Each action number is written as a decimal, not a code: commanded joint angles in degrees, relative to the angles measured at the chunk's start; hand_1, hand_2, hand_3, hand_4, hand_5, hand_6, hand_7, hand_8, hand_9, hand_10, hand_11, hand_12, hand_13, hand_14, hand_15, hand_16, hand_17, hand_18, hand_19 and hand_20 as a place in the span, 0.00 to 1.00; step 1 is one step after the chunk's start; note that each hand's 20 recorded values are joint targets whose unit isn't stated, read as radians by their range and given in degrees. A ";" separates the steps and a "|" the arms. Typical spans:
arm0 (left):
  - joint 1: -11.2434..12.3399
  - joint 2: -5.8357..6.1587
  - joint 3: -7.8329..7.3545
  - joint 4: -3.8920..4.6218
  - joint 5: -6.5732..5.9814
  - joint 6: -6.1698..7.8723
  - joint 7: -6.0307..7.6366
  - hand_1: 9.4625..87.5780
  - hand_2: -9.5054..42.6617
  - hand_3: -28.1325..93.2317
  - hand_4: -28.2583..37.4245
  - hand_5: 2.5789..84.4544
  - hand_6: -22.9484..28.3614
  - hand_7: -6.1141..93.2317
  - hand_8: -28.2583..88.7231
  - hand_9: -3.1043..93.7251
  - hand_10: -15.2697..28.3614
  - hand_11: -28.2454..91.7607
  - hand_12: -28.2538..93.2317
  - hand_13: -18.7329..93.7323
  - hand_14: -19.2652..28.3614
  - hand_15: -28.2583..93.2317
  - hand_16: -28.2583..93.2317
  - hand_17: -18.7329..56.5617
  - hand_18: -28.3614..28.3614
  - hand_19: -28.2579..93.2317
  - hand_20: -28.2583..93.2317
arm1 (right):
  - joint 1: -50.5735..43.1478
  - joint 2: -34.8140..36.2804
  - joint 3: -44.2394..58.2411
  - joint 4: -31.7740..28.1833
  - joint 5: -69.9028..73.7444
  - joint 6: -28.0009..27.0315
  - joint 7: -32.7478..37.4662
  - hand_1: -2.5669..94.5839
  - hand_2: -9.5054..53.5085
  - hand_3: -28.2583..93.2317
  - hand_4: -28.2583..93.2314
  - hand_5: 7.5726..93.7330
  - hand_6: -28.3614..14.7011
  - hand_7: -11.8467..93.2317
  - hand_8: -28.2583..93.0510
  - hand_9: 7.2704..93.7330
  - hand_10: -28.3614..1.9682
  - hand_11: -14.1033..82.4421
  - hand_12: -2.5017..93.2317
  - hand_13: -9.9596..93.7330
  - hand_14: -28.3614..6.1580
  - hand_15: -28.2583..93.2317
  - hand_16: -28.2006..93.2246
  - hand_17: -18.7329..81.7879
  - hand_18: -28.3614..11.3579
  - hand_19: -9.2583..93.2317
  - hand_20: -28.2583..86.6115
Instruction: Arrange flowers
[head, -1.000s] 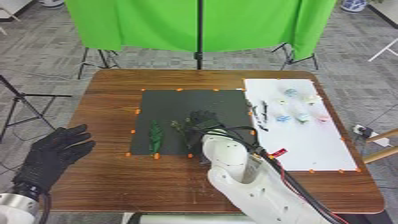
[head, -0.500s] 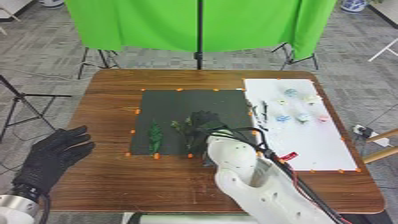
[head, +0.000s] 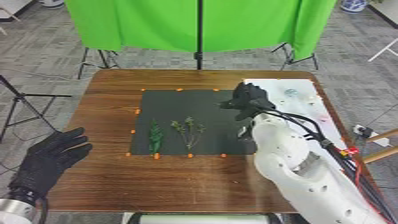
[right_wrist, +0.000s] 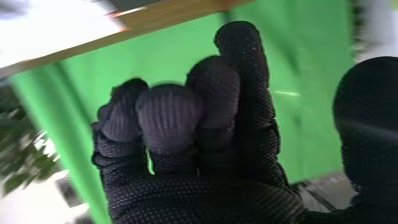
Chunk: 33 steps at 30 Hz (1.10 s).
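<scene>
Since the earlier frames, the right hand (head: 249, 99) has been moved away from the middle of the dark mat (head: 173, 102), outward and towards the right, and the branched sprig (head: 188, 134), which was partly covered before, is now fully seen. The left hand (head: 55, 152) has been kept in nearly the same place.

At the left, this left hand is held beside the edge of the worktop (head: 115, 175), with its fingers stretched and nothing held in them. Next, on the dark mat, the leafy green stem (head: 155, 137) is found, with its long axis running away from the robot. Beside it, apart, the branched sprig is laid in about the same direction, its branches spread at the far end.

Further right, the right hand is held above the border of the mat and the white sheet (head: 302, 84). In the right wrist view its fingers are seen curled and close together, the thumb only a little apart from them, and nothing is gripped. The blue flower (head: 291, 92) lies on the sheet, to the right of this hand, and a pale flower (head: 309, 98) is placed beyond it, further right. If a flower is wanted next, a sideways move to the right would probably be required, and the right hand is clearly the nearer one.
</scene>
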<state>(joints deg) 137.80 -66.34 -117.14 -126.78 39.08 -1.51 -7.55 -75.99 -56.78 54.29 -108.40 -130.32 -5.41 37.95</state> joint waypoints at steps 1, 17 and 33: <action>1.35 -1.18 0.01 -0.17 0.36 0.60 0.22 0.21 0.28 0.83 0.00 0.47 0.59 0.30 0.14 0.39 0.71 0.51 0.35 0.41 0.79 0.65 0.17 0.17 0.92 0.74 0.21 | 0.32 6.83 0.50 8.43 -2.47 -0.89 3.61 0.23 0.00 0.88 0.00 0.64 0.59 0.54 0.08 0.73 0.51 0.73 0.38 0.73 0.52 0.85 0.47 0.48 0.21 0.92 0.56; 1.16 -1.19 -0.16 -0.27 0.41 0.73 -0.15 0.21 0.28 0.83 0.00 0.47 0.59 0.31 0.14 0.39 0.71 0.51 0.35 0.41 0.79 0.65 0.17 0.17 0.92 0.74 0.21 | 1.02 7.34 0.21 10.28 -2.12 -2.83 3.68 0.20 0.06 0.87 0.00 0.66 0.60 0.53 0.08 0.75 0.51 0.72 0.37 0.74 0.52 0.85 0.46 0.49 0.21 0.92 0.56; 0.29 -0.63 0.12 0.09 0.39 0.67 -0.68 0.21 0.29 0.83 0.00 0.47 0.59 0.30 0.14 0.39 0.71 0.51 0.35 0.41 0.79 0.65 0.17 0.16 0.92 0.74 0.21 | 1.37 6.53 -0.66 9.82 -2.10 -3.48 3.15 0.20 0.07 0.87 0.00 0.67 0.60 0.53 0.08 0.76 0.52 0.72 0.37 0.75 0.53 0.84 0.47 0.49 0.20 0.92 0.56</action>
<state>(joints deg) 138.10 -67.07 -117.19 -126.99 39.20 -1.22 -7.47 -74.99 -49.82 54.36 -98.87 -131.79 -8.33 41.19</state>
